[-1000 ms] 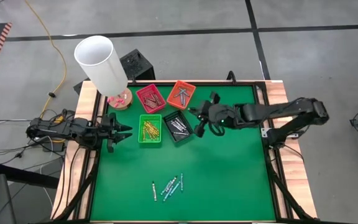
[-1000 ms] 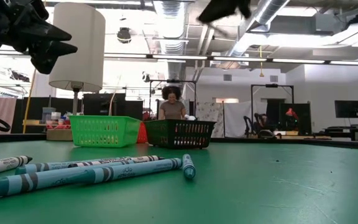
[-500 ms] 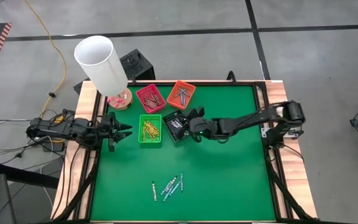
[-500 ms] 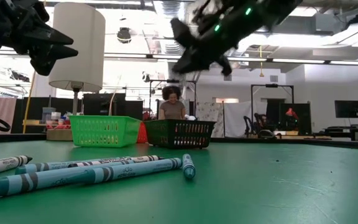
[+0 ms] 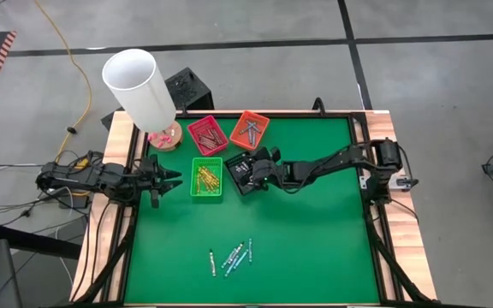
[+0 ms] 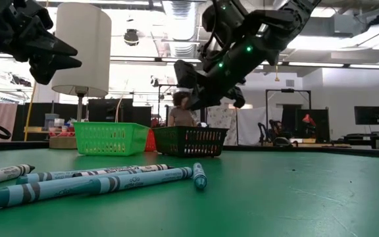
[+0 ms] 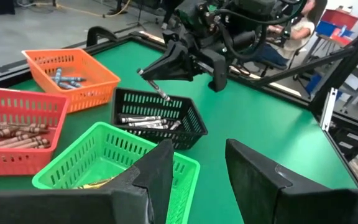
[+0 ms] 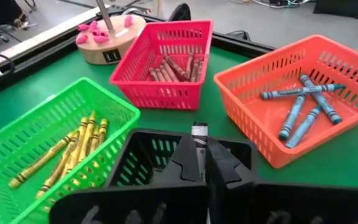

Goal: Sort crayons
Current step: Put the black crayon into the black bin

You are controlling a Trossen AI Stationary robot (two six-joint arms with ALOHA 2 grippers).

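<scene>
Fingers of the right tool (image 8: 199,163) pinch a thin grey-white crayon (image 8: 199,142) above the black slotted plastic tray (image 5: 245,174) near the green counter's (image 5: 315,248) far edge, while the left tool (image 5: 171,180) waits, parted, at the left edge.

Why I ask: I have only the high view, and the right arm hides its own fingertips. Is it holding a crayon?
Observer: Yes. In the right wrist view the right gripper is shut on a grey-white crayon.
Operator: Is it down inside the black tray?
Observer: No. The low view shows the gripper hanging above the black tray, clear of its rim.
Operator: Does that tray suit this colour?
Observer: The left wrist view shows other grey-white crayons lying in it.
</scene>
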